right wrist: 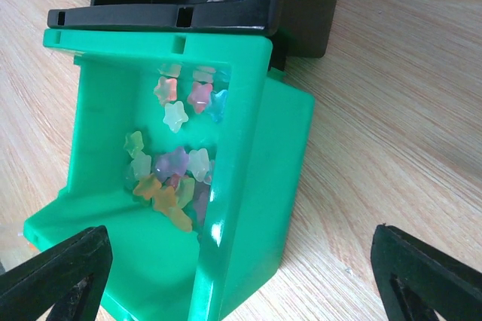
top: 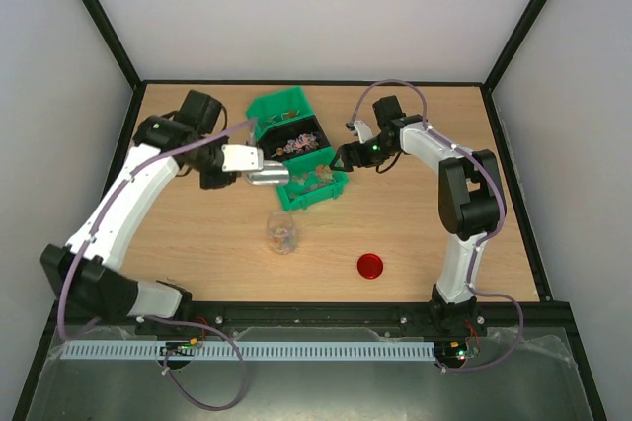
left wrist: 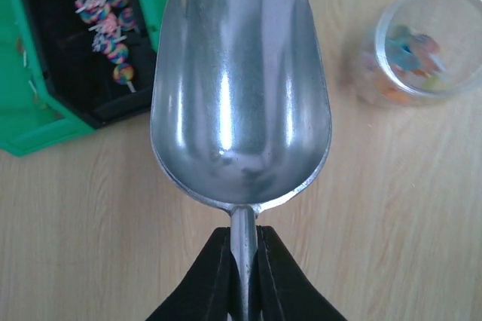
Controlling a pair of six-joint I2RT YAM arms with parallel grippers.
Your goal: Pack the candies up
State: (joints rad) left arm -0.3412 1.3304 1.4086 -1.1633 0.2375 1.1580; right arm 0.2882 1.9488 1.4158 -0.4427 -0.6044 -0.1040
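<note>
Left gripper [left wrist: 242,244] clamped on empty silver metal scoop [left wrist: 241,87]; right gripper [right wrist: 241,264] spread wide. Dig shallowly under pastel star candies [right wrist: 175,163] ahead.

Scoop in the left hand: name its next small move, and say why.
Probably ease the scoop into the green bin for a load: it is empty, candies lie in the bin, and the jar holds only a few.

Pastel star candies [right wrist: 175,164] in green bin [right wrist: 248,185]; rainbow-swirled lollipops [left wrist: 105,23]; red lid [top: 370,266]
</note>
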